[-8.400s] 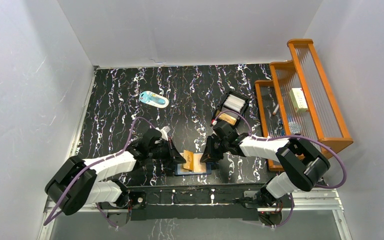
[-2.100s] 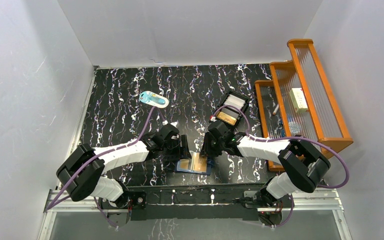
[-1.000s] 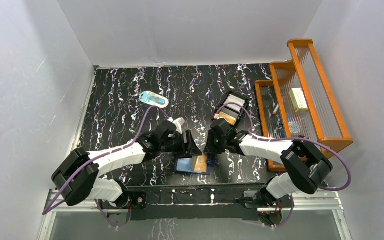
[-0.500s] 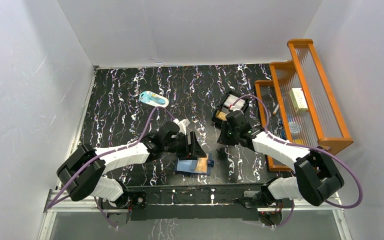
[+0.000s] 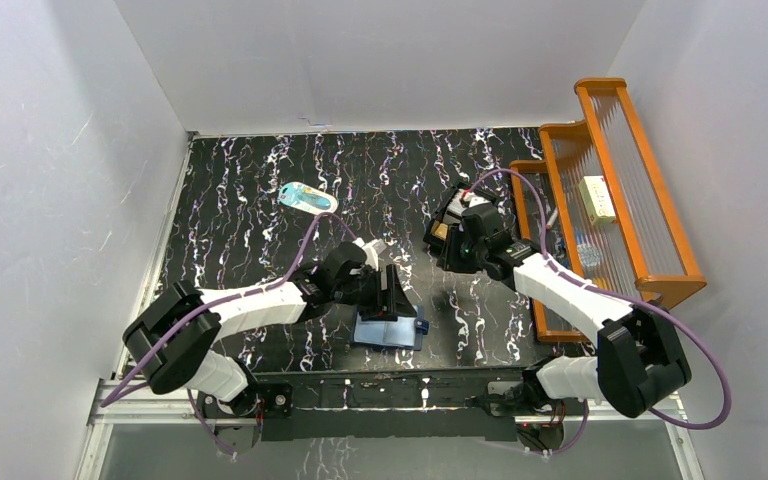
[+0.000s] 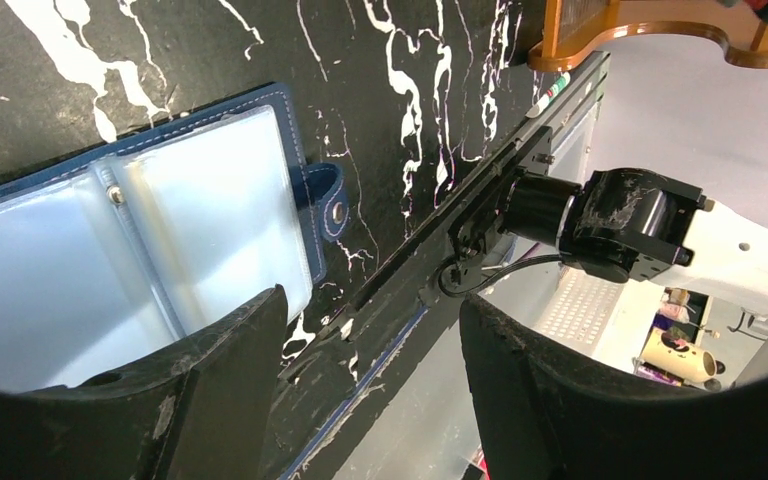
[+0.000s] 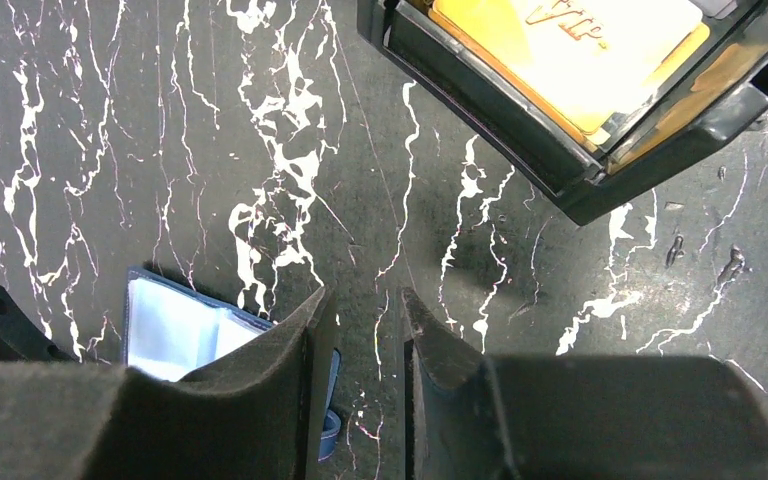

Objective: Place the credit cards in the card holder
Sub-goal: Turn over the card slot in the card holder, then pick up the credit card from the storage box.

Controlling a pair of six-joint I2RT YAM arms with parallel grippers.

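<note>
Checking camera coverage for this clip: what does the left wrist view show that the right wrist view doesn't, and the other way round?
Left wrist only: the near edge of the table, the right arm's base beyond it, a foot of the wooden rack, and the wide, empty gap of the left claw. Right wrist only: the black tray holding a golden-tan card, and the right claw, narrowly parted with nothing between. Both: the card holder, lying open on the marbled tabletop with its clear pockets showing.

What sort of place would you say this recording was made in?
Probably a lab robot test cell: white panel walls enclose a black marbled table, and two robot arms are bolted at its near edge.
</note>
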